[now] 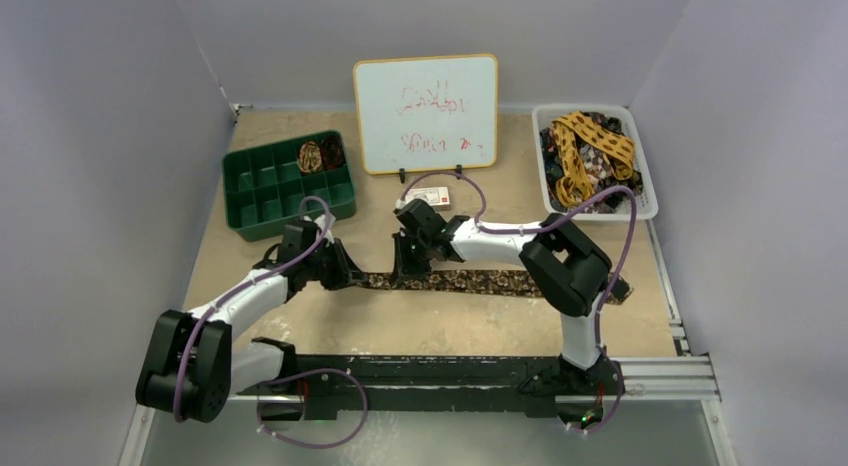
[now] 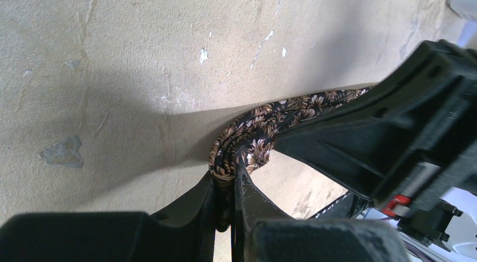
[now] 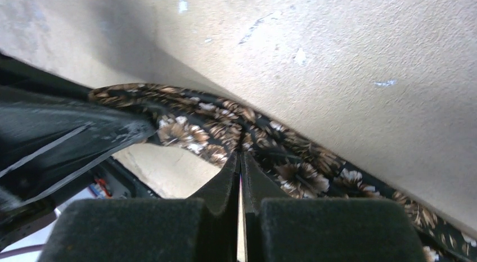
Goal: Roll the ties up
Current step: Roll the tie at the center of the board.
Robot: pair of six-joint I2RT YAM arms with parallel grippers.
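Note:
A brown, floral-mottled tie lies stretched left to right across the middle of the table. Its left end is wound into a small coil, and my left gripper is shut on that coil. The left gripper sits at the tie's left end in the top view. Just to its right, my right gripper comes down on the tie. In the right wrist view its fingertips are shut, pinching a pucker of the tie. The left gripper's black finger reaches in from the left.
A green compartment tray at the back left holds two rolled ties. A white basket at the back right is heaped with loose ties. A whiteboard and a small card stand behind the grippers.

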